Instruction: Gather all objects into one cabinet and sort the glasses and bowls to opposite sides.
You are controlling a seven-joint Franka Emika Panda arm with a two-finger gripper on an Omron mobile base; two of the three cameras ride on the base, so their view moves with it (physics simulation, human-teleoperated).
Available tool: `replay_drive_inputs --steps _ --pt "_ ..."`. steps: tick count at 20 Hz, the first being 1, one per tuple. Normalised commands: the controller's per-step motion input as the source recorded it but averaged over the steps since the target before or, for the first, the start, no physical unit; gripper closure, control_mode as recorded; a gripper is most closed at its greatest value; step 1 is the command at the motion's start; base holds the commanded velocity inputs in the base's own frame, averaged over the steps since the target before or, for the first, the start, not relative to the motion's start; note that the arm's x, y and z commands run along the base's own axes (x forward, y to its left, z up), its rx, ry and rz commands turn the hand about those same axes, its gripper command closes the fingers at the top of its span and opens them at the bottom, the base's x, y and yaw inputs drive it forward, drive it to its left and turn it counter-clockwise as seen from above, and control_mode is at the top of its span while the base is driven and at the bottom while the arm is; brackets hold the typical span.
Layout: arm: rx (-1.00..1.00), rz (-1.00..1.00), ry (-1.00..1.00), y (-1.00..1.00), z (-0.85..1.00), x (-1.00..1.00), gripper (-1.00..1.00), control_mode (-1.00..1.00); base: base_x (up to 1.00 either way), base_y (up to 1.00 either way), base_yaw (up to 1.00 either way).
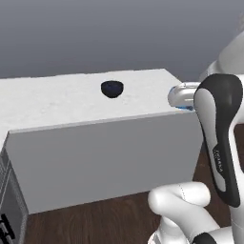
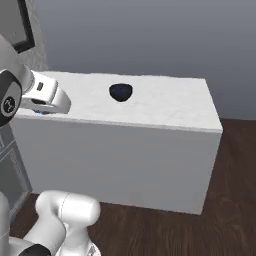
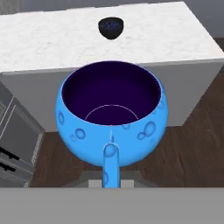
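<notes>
The near blue mug (image 3: 111, 116) looks glossy and dimpled, the counter (image 3: 52, 41) matt speckled stone, the floor (image 2: 230, 200) dark wood.

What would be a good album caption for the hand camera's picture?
Gripper shut on a blue mug, held up in front of the white counter where a small bowl sits.

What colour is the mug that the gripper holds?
Bright blue mug with bubble-like spots, dark purple inside; clearest in the hand view.

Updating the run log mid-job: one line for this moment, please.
gripper: shut on blue mug | mug: upright, off the counter | dark bowl: on white counter | stage: carrying
</notes>
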Motion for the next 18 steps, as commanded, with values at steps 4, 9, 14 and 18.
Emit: replay_drive_inputs --steps 4,9,14,18 --pt "0.0 0.0 0.0 0.0 0.0 0.0 1.0 1.0 -0.02 -0.28 -0.63" --pt "0.0 0.0 0.0 0.0 0.0 0.0 1.0 1.0 0.04 -0.05 -0.53" --pt "0.0 0.0 0.0 0.0 0.0 0.0 1.0 1.0 0.24 0.0 -0.46" --pt "0.0 0.0 0.0 0.0 0.0 0.0 1.0 1.0 0.36 -0.03 -0.49"
